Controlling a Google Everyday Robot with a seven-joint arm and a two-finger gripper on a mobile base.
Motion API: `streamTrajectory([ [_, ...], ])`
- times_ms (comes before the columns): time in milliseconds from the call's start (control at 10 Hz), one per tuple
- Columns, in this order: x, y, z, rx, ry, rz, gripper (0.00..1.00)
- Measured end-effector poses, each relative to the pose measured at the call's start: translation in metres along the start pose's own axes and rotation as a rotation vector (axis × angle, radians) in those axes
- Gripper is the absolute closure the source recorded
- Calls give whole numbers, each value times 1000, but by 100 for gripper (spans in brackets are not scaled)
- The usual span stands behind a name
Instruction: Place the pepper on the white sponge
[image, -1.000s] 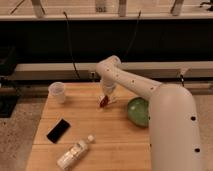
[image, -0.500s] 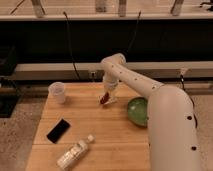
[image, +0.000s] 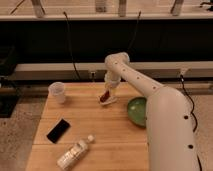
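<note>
The dark red pepper (image: 104, 96) lies at the tip of my gripper (image: 108, 93), at the back middle of the wooden table (image: 100, 135). The white sponge (image: 111, 101) shows as a pale block right under and beside the pepper; the pepper seems to rest on or just above it. My white arm (image: 165, 120) reaches in from the right and comes down on this spot from above. The gripper's body hides part of the sponge.
A green bowl (image: 136, 111) sits just right of the sponge, partly behind my arm. A translucent white cup (image: 57, 92) stands at the back left. A black phone (image: 58, 130) and a clear plastic bottle (image: 75, 152) lie at the front left.
The arm's upper joint has shifted slightly right and back. The gripper and pepper have stayed over the same spot by the sponge.
</note>
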Motion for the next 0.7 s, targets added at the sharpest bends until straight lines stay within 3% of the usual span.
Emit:
streamTrajectory([
  [100, -2, -1, 1, -2, -7, 0, 93],
  [700, -15, -10, 11, -18, -26, -5, 30],
])
